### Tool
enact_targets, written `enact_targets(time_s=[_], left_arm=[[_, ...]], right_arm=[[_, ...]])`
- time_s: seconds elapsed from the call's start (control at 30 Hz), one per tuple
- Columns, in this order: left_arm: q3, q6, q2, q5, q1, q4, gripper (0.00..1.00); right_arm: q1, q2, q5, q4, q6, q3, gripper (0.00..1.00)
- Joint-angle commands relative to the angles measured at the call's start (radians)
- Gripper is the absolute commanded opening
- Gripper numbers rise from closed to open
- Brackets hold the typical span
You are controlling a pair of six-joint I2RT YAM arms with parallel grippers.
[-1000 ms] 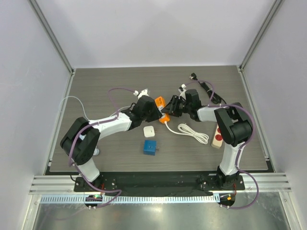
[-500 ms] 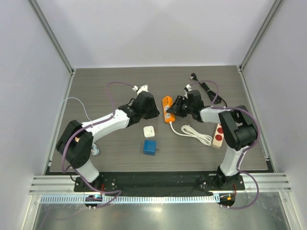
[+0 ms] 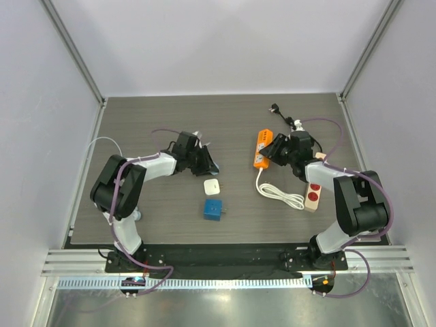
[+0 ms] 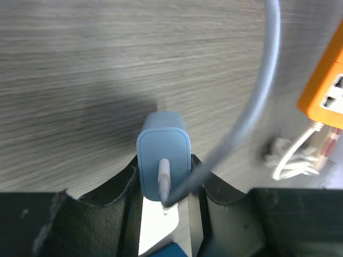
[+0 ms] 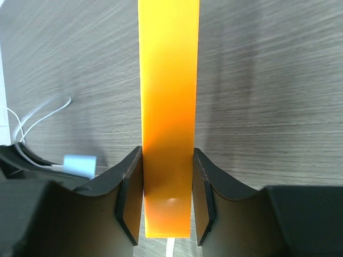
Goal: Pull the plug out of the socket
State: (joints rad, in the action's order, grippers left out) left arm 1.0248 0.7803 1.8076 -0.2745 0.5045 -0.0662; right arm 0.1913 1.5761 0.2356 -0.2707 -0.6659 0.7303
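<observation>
My left gripper [image 3: 203,161] is shut on a light blue plug [image 4: 163,158] with a grey cable coming out of its back; in the left wrist view [image 4: 163,174] the plug sits between both pads, free of any socket. My right gripper [image 3: 275,147] is shut on the end of the orange socket strip [image 3: 261,148], which fills the middle of the right wrist view [image 5: 168,101] between the jaws [image 5: 167,176]. The plug also shows small at the left of that view [image 5: 80,164], well apart from the strip. The strip's corner shows at the right of the left wrist view [image 4: 324,88].
A white coiled cord [image 3: 281,193] runs from the orange strip. A white strip with red sockets [image 3: 312,195] lies at the right. A white adapter [image 3: 212,186] and a blue cube [image 3: 213,209] lie between the arms. A black plug and cable [image 3: 285,117] lie at the back.
The plug and the orange strip, together a second ago, have come apart. My left gripper has moved left with the plug; my right gripper has moved right with the strip.
</observation>
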Motion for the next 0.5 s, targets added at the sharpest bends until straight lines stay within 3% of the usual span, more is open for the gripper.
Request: enact_targets(time_s=[0.0, 0.2, 0.27, 0.33, 0.47], left_arm=[[-0.012, 0.039, 0.018, -0.183, 0.002, 0.195, 0.16], [-0.045, 0.056, 0.065, -0.204, 0.002, 0.256, 0.29], [-0.052, 0.057, 0.068, -0.198, 0.002, 0.269, 0.38], [-0.052, 0.056, 0.067, -0.183, 0.002, 0.241, 0.47], [-0.028, 0.03, 0.049, -0.161, 0.002, 0.174, 0.53]], right_arm=[[-0.001, -0.05, -0.047, -0.041, 0.015, 0.003, 0.06], [-0.016, -0.041, -0.088, 0.011, 0.054, 0.026, 0.06], [-0.02, -0.036, -0.09, 0.013, 0.066, 0.032, 0.07], [-0.026, -0.027, -0.096, 0.013, 0.074, 0.031, 0.07], [-0.036, -0.004, -0.096, 0.004, 0.092, 0.037, 0.1]])
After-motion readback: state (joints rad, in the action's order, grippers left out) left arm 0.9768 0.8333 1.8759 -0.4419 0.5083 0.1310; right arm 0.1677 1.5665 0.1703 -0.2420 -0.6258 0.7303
